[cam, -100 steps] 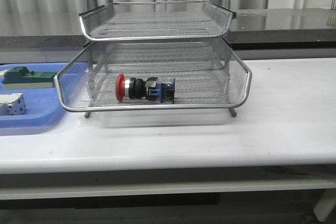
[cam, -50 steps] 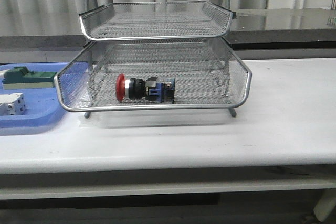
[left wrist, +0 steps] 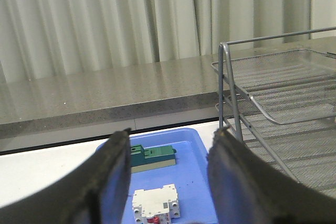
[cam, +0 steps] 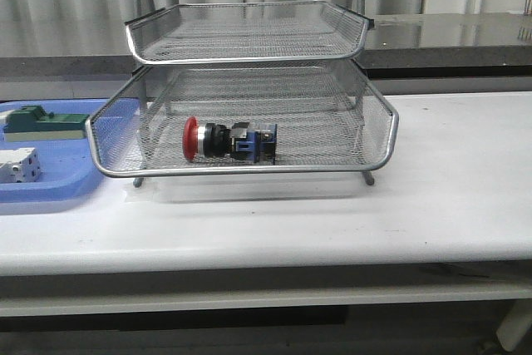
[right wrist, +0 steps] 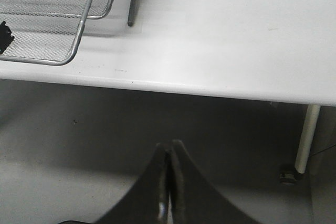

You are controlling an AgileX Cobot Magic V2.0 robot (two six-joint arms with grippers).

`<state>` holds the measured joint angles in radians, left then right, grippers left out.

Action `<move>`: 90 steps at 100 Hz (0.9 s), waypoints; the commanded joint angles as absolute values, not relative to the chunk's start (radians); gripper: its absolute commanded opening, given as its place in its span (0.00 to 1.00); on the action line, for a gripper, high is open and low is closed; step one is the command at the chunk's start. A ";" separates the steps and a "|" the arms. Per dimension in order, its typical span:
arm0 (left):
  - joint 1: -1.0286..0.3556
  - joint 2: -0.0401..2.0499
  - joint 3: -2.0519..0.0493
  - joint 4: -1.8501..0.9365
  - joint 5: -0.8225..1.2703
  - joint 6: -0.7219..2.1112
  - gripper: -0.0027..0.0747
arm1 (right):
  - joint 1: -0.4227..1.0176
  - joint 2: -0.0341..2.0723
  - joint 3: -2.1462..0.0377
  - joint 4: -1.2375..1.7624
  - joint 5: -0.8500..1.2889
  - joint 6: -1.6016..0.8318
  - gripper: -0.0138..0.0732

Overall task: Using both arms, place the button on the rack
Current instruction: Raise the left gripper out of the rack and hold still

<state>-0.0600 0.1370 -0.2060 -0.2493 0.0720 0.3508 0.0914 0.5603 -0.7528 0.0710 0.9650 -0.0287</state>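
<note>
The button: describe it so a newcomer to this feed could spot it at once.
Find the silver wire-mesh rack in the middle of the white table. In its lower, pulled-out tray lies the button, on its side near the front rim. Its red cap, black middle and blue rear set it apart from the green block and white block on the blue tray.

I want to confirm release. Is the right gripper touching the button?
Apart. The right wrist view shows the right gripper shut on nothing, out past the table edge; the front view shows the button alone in the rack.
</note>
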 commanded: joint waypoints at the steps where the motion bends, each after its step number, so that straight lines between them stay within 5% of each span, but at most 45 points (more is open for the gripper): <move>1: -0.056 0.148 -0.231 -0.261 -0.011 0.341 0.26 | 0.086 0.564 -0.776 0.072 0.911 -0.032 0.08; 17: -0.056 0.148 -0.231 -0.261 -0.011 0.341 0.01 | 0.086 0.564 -0.776 0.072 0.911 -0.032 0.08; 90: -0.056 0.148 -0.231 -0.261 -0.011 0.341 0.01 | 0.086 0.705 -0.776 0.430 0.845 -0.156 0.08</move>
